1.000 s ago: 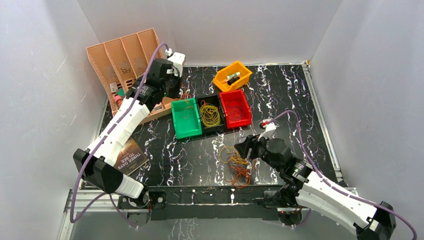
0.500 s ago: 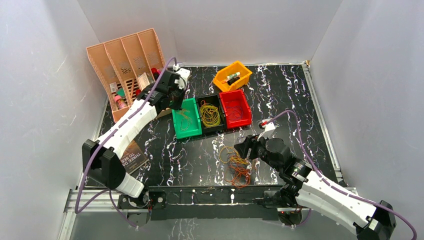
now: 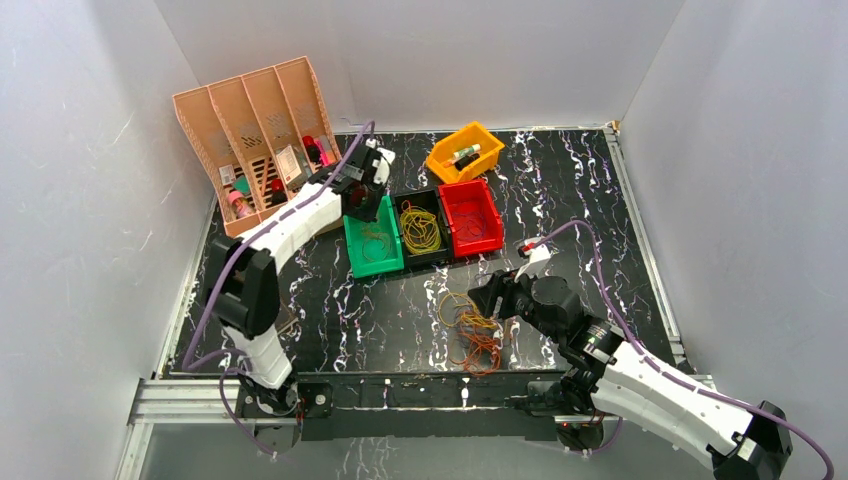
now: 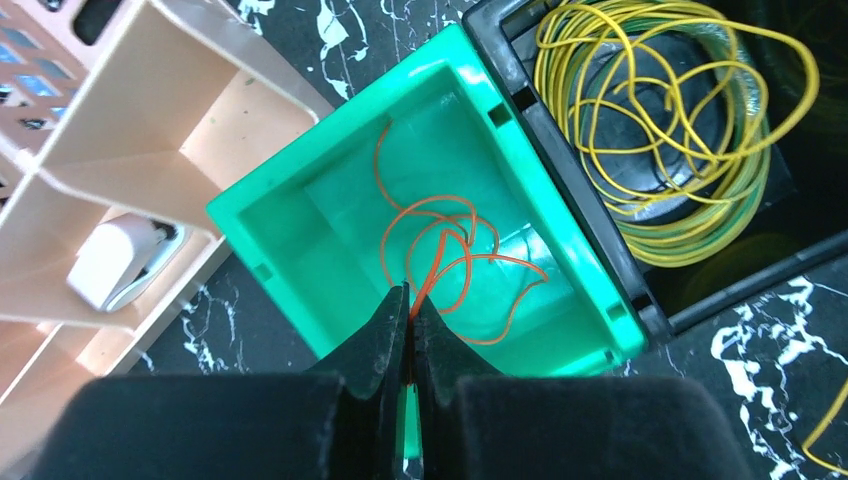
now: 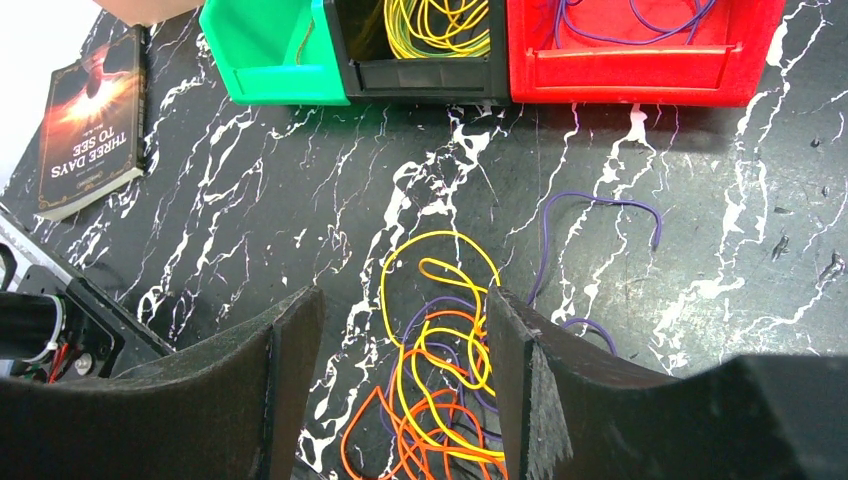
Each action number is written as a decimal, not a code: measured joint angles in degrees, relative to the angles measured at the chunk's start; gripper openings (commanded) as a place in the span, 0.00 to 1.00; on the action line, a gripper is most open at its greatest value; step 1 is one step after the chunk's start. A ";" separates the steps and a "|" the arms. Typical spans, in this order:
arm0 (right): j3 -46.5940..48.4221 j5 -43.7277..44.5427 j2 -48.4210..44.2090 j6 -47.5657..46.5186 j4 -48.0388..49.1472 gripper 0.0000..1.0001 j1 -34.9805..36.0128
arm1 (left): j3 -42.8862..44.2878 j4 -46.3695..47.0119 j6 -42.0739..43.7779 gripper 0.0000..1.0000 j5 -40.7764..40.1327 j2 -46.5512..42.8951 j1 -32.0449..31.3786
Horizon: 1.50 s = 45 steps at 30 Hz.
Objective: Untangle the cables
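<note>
left pincer: pinching orange cable, green bin under it | right pincer: fingers apart, cable tangle just below

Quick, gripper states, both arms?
Left gripper: closed, pinching an orange cable over the green bin.
Right gripper: open, empty, above the tangled cables.

The left gripper hangs over the far end of the green bin, where an orange cable lies. To its right, side by side, stand a black bin of yellow coils and a red bin. A tangle of cables lies on the near desk, with the right gripper just to its right. A peach file rack stands far left.
</note>
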 measured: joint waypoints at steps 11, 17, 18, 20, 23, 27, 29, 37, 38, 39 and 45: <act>0.00 0.00 -0.83 0.11 -0.02 0.69 0.00 | 1.70 -0.04 -0.76 0.11 0.81 10.29 0.48; 0.00 0.04 -1.51 0.13 -0.07 0.69 0.00 | 1.79 0.04 -1.18 0.30 1.44 10.47 0.63; 0.00 0.04 -1.62 0.15 -0.07 0.69 0.00 | 1.79 0.02 -1.18 0.32 1.44 10.47 0.63; 0.00 0.07 -1.77 0.15 -0.07 0.69 0.00 | 1.84 0.04 -1.14 0.39 1.44 10.45 0.63; 0.00 0.09 -1.79 0.17 -0.07 0.69 0.00 | 1.90 -0.09 -1.16 0.45 1.49 10.21 0.63; 0.00 0.07 -1.75 0.31 -0.07 0.69 0.00 | 2.08 -0.35 -1.18 0.51 1.49 9.14 0.63; 0.00 0.07 -1.62 0.33 -0.07 0.69 0.00 | 2.38 -0.66 -1.18 0.53 1.42 8.37 0.63; 0.00 0.20 -1.42 0.31 -0.22 0.69 0.00 | 4.72 -1.60 -1.09 0.57 0.44 4.68 0.63; 0.00 0.20 -1.42 0.33 -0.22 0.69 0.00 | 5.16 -1.62 -1.03 0.57 0.26 4.35 0.63; 0.00 0.20 -1.42 0.31 -0.24 0.69 0.00 | 5.40 -1.66 -1.01 0.57 0.17 4.13 0.63; 0.02 0.59 -0.61 0.39 -1.33 0.69 0.00 | 5.53 -2.73 -1.01 0.57 -0.04 2.82 0.63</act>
